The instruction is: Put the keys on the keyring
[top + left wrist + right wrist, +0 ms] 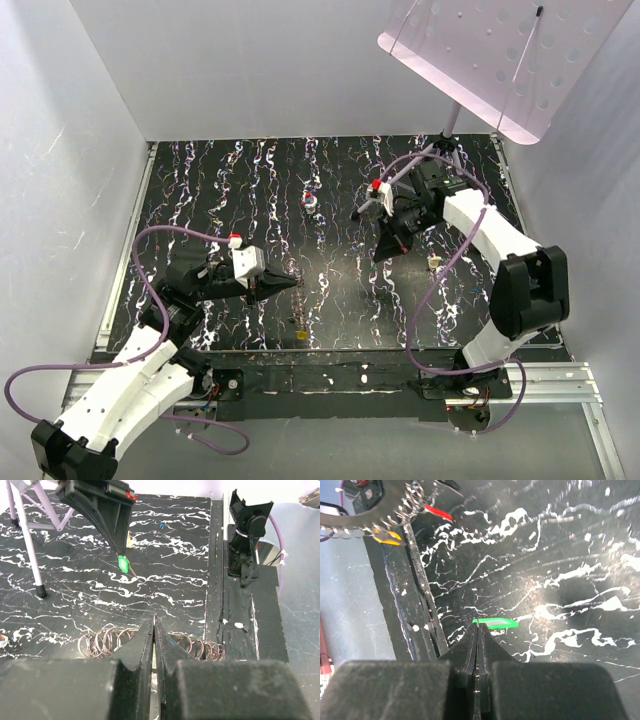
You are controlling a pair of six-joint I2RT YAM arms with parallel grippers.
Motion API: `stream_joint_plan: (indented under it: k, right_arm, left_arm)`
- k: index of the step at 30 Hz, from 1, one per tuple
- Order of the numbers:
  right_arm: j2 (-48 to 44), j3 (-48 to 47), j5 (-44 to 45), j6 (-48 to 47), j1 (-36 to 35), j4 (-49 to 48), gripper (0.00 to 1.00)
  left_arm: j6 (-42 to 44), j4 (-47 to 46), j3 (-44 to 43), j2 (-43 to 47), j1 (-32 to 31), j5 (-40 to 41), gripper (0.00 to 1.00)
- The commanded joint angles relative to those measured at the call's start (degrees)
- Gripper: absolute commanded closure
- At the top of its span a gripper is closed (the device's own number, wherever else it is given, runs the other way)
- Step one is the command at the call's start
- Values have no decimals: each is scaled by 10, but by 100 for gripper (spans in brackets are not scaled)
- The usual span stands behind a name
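My left gripper (290,282) is shut on the keyring (102,641). The ring's coiled, toothed rim shows on both sides of my closed fingers (145,645). My right gripper (383,252) is shut on the green key (496,623) and holds it above the mat, right of the left gripper. The left wrist view shows that key (123,563) at the right gripper's tip, beyond the ring. In the right wrist view the keyring (360,516) is at top left, with a red key (437,512) and a yellow key (387,536) at its rim. The blue key cannot be made out.
A red-white-blue blob (310,200) lies mid-mat. A small beige lump (433,263) lies by the right arm. A pink music stand (500,50) overhangs the back right, its tripod legs (30,545) on the mat. White walls enclose the black marbled mat (220,190).
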State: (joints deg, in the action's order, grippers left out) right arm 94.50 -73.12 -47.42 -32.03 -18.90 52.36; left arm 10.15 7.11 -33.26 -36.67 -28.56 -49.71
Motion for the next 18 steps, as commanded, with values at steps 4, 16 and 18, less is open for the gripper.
stream_joint_plan:
  k: [4, 16, 18]
  right_arm:
    - [-78, -155, -23, -180, -12, 177, 99]
    - [-264, -123, 17, -269, -133, 61, 99]
    - [-315, -64, 22, -237, -161, -31, 99]
  left_arm:
    - [-60, -139, -37, -41, 3, -44, 100]
    - [-146, -347, -54, -120, 3, -65, 100]
    - [-154, -386, -34, -113, 3, -65, 100]
